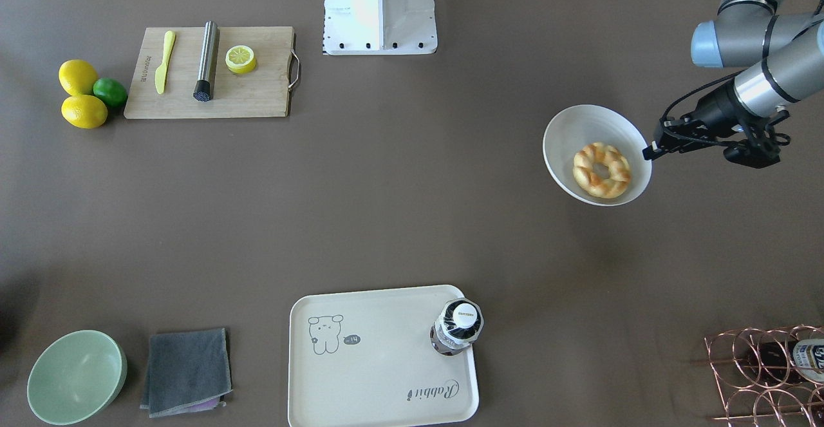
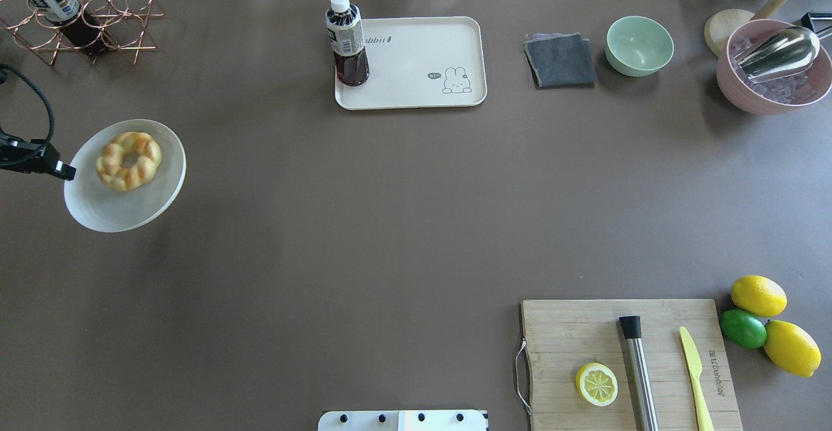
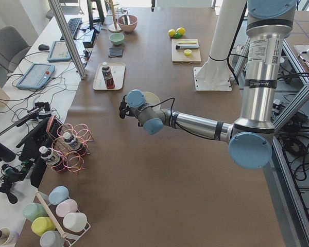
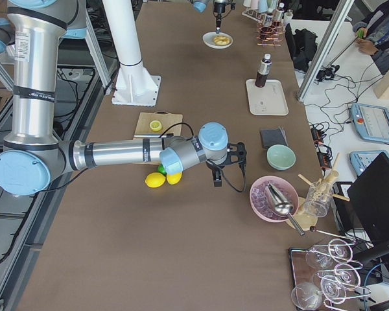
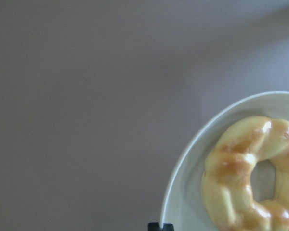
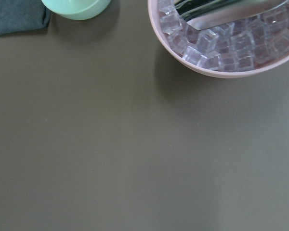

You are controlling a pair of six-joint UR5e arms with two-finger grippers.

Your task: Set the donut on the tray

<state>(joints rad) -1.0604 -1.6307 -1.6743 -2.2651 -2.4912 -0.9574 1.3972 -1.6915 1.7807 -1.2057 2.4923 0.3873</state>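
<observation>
The golden-brown twisted donut (image 1: 602, 169) (image 2: 129, 160) (image 5: 241, 178) lies in a round white bowl (image 1: 579, 124) (image 2: 123, 213). My left gripper (image 1: 649, 152) (image 2: 66, 171) is shut on the bowl's rim and holds the bowl tilted, a little above the table, at my left side. The cream tray (image 1: 373, 375) (image 2: 416, 60) with the rabbit drawing lies at the table's far edge, well away from the bowl. My right gripper (image 4: 215, 180) shows only in the exterior right view, above the table near a pink bowl; it is open.
A dark drink bottle (image 1: 458, 327) (image 2: 348, 41) stands on the tray's corner. A copper wire rack (image 2: 84, 15) is beyond the bowl. A grey cloth (image 2: 560, 60), green bowl (image 2: 639, 45) and pink ice bowl (image 2: 773, 73) stand far right. A cutting board (image 2: 585, 340) lies near right.
</observation>
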